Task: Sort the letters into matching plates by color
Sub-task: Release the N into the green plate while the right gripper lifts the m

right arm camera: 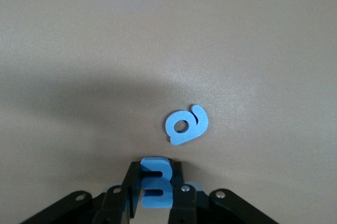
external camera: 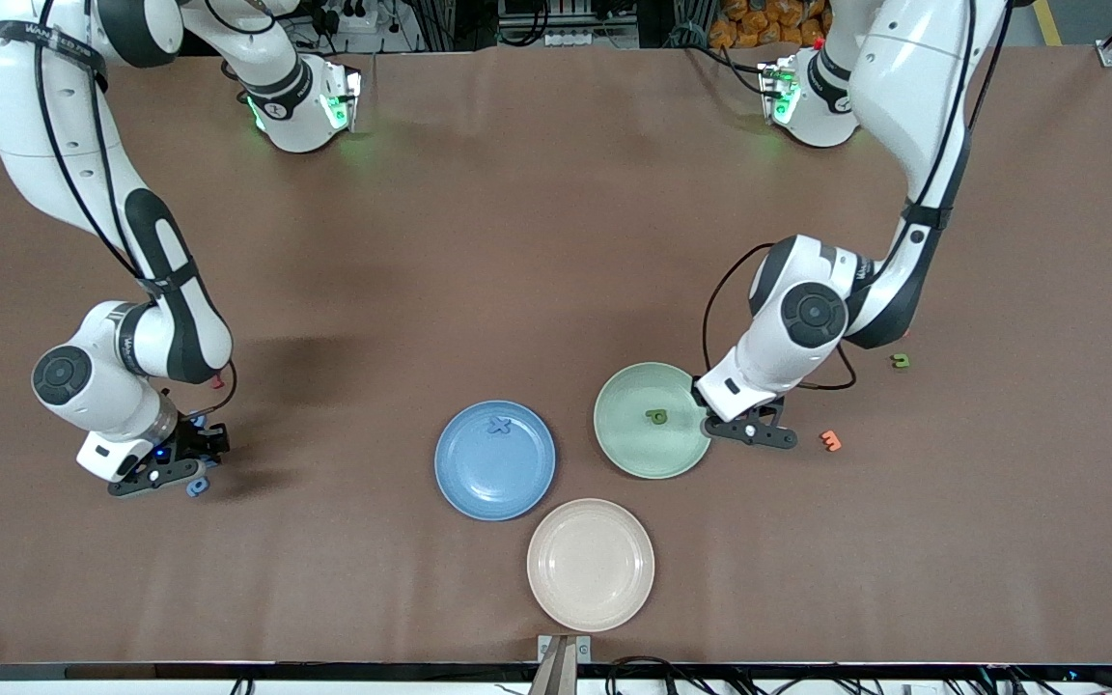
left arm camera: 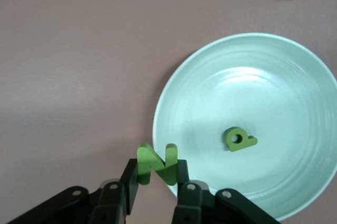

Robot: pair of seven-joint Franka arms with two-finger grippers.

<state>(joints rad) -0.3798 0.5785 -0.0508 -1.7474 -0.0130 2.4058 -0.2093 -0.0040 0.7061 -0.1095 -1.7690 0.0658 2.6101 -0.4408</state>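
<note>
- The left gripper (left arm camera: pixel 158 184) had its fingers (left arm camera: pixel 131 187) pinched on a green N (left arm camera: pixel 157 164), held upright at the rim of the green plate (external camera: pixel 619 439), on the side toward the left arm's end of the worktop (external camera: pixel 517 241).
- A green letter (left arm camera: pixel 238 139) already lay near that plate's centre, at about two o'clock from the N in the left wrist view.
- To do the drop well, I judged the N needed carrying inward past the rim before release, landing beside the lying letter, not on it.
- The right gripper (right arm camera: pixel 155 192) had its fingers closed on a blue letter (right arm camera: pixel 156 183) low over the worktop, a second blue letter (right arm camera: pixel 186 124) lying just beside it.
- The blue plate (external camera: pixel 459 483), holding a blue X (external camera: pixel 497 424), lay well apart toward the table's middle; a lift clear of the loose letter seemed wise.
</note>
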